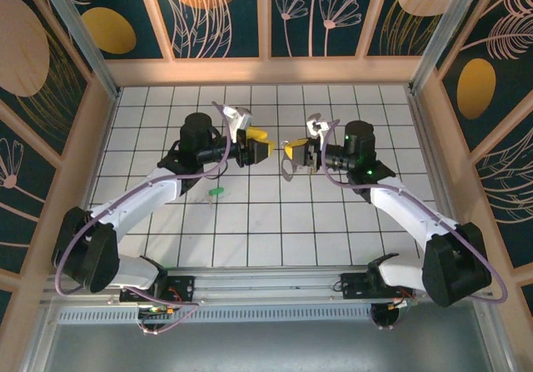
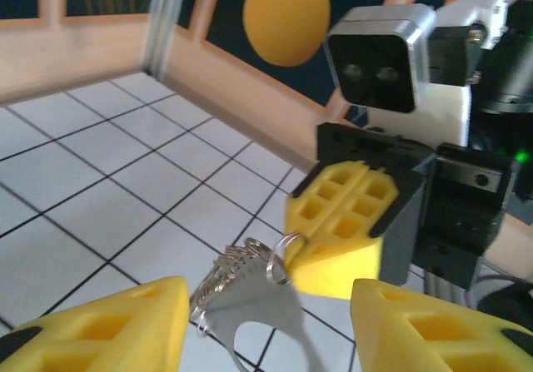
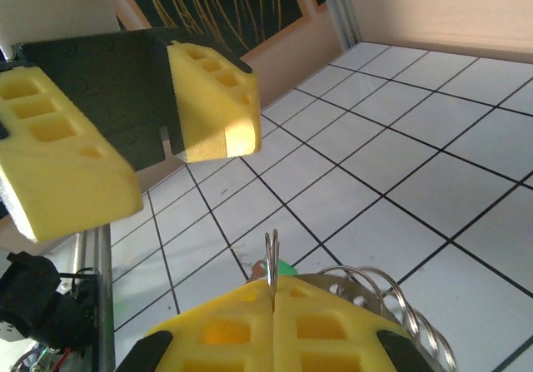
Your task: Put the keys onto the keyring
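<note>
Top external view: both arms meet at the frame's centre above a white tiled table [image 1: 333, 222]. Right gripper [image 1: 291, 150], fingers pressed together, pinches the keyring [image 1: 288, 171], which hangs below it. Left gripper [image 1: 265, 141] faces it, fingers spread, just beside the keyring. A green key [image 1: 216, 191] lies on the tiles, lower left of the grippers.

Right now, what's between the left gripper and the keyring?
Nothing. In the top view the gap from the left gripper to the keyring, pinched in the right gripper, is bare.
</note>
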Available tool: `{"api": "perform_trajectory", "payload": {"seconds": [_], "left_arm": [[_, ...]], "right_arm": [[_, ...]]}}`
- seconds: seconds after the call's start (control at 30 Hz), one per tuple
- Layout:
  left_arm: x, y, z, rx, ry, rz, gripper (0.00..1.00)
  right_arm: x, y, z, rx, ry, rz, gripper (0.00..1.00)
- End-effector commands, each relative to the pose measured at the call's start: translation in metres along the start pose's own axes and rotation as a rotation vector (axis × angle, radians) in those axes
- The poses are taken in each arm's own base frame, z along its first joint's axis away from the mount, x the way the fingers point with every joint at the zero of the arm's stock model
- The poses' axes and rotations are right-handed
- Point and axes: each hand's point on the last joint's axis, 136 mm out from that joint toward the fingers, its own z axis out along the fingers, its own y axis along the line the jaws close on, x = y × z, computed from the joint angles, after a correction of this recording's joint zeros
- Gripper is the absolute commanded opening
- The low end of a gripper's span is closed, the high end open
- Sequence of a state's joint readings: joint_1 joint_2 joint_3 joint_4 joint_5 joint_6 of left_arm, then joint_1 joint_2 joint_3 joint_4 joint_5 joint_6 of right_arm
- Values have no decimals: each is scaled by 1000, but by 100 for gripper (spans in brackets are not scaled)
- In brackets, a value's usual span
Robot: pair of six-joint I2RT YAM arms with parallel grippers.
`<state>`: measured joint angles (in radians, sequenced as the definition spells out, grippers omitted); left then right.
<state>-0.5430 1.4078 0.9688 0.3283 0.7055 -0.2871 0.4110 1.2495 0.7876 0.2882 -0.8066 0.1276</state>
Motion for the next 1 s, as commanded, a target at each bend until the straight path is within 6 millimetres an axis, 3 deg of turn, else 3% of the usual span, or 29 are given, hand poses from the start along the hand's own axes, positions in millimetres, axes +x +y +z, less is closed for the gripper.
{"api": "perform_trajectory", "payload": {"seconds": [0.0, 0.2, 0.7, 0.97], "left_arm": [[-1, -14, 4, 99, 30, 15, 51], [-1, -17, 8, 135, 31, 7, 41], [0, -18, 14, 191, 29, -18, 36], [-1, -22, 14, 221, 24, -21, 28]], "right_arm": [[-19, 13, 0, -74, -25, -60, 0], [-19, 19, 1, -106, -22, -55, 0], [-21, 30, 7, -139, -15, -65, 0], [-19, 28, 10, -135, -9, -63, 0]]}}
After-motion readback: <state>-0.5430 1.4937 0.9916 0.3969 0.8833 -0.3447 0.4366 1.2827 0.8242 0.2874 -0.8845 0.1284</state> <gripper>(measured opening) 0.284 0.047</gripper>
